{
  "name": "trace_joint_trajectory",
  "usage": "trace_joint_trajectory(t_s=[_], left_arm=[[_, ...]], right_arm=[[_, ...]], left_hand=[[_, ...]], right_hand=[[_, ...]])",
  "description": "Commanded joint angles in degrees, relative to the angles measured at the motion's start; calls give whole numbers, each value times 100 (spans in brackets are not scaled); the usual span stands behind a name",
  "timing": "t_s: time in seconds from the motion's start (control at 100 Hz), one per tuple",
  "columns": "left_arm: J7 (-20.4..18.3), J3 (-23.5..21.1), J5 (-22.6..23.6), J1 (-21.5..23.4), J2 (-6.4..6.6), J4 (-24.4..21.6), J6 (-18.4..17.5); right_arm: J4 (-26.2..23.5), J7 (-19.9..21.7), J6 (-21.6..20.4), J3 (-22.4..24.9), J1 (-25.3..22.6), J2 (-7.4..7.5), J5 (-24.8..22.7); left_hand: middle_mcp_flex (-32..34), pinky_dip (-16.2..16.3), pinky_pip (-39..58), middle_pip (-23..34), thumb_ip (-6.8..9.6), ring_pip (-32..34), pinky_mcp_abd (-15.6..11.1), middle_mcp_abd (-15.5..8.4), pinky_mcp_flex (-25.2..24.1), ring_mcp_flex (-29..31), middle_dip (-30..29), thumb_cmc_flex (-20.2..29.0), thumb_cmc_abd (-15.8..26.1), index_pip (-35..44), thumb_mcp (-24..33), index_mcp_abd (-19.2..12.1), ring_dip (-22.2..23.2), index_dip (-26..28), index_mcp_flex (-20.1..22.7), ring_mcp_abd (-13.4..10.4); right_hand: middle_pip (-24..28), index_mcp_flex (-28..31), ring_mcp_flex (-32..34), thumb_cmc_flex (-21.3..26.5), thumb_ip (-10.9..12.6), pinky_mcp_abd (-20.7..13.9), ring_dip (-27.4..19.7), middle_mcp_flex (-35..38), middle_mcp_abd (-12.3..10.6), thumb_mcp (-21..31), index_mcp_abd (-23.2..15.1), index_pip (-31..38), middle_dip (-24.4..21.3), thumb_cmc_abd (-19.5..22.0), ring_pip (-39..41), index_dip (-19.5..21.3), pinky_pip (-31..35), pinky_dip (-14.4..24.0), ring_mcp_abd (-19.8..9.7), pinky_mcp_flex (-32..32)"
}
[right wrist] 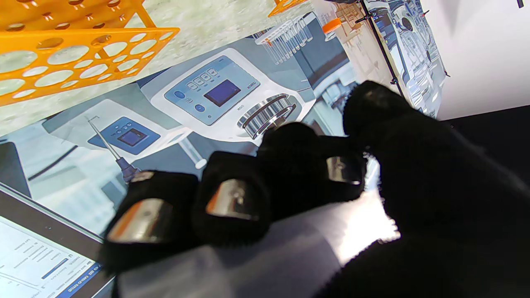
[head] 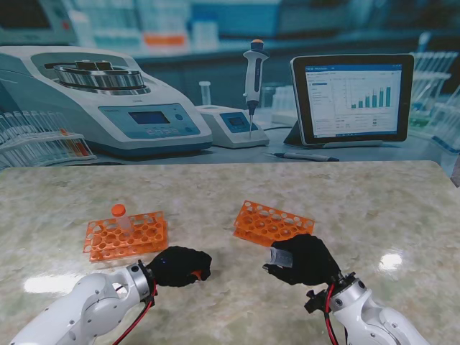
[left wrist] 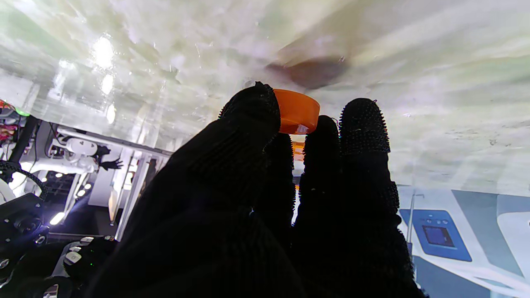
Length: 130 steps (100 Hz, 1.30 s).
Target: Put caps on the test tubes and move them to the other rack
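My right hand (head: pixel 307 260) is shut on a clear, uncapped test tube (head: pixel 280 256), its open end sticking out toward my left; the tube (right wrist: pixel 256 252) lies across the palm under curled fingers (right wrist: pixel 232 198). An orange cap (left wrist: pixel 296 111) is pinched between the thumb and fingertips of my left hand (head: pixel 180 266), just over the table; in the stand view a bit of orange shows at its fingertips (head: pixel 196 274). One orange rack (head: pixel 126 237) at the left holds a tube with an orange cap (head: pixel 118 211). A second orange rack (head: pixel 272 221) lies just beyond my right hand.
The marble table top (head: pixel 359 194) ends at a printed lab backdrop with a centrifuge (head: pixel 108 100), a pipette (head: pixel 253 79) and a tablet (head: pixel 352 97). Bright light glares lie on the table near both forearms.
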Motion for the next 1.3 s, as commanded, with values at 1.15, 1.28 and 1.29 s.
trace_joint_trajectory(t_s=[1.15, 1.28, 1.29], left_arm=[[123, -43, -819, -64, -194, -199, -115], [149, -43, -931, -64, -218, -194, -129], [151, -43, -941, -64, -219, -193, -130]], right_arm=[[55, 82, 26, -79, 24, -3, 48], [57, 91, 29, -89, 28, -2, 53], [57, 92, 29, -90, 28, -1, 53]], left_hand=[[-22, -77, -153, 7, 377, 213, 11, 99, -1, 547, -48, 792, 63, 90, 536, 118, 270, -32, 159, -342], [-21, -57, -157, -2, 377, 201, 8, 111, -4, 548, -53, 792, 64, 84, 543, 123, 295, -32, 158, -339], [-26, -56, -158, -5, 377, 200, 7, 117, -4, 547, -54, 792, 66, 87, 545, 124, 296, -31, 163, -338]], right_hand=[[77, 404, 126, 274, 96, -550, 487, 317, 178, 50, -168, 417, 134, 233, 1215, 268, 1865, 298, -892, 405], [79, 404, 126, 269, 95, -550, 487, 318, 177, 49, -168, 417, 135, 230, 1215, 268, 1865, 298, -892, 405], [79, 404, 126, 272, 95, -550, 487, 318, 176, 51, -168, 417, 135, 232, 1215, 268, 1865, 298, -892, 405]])
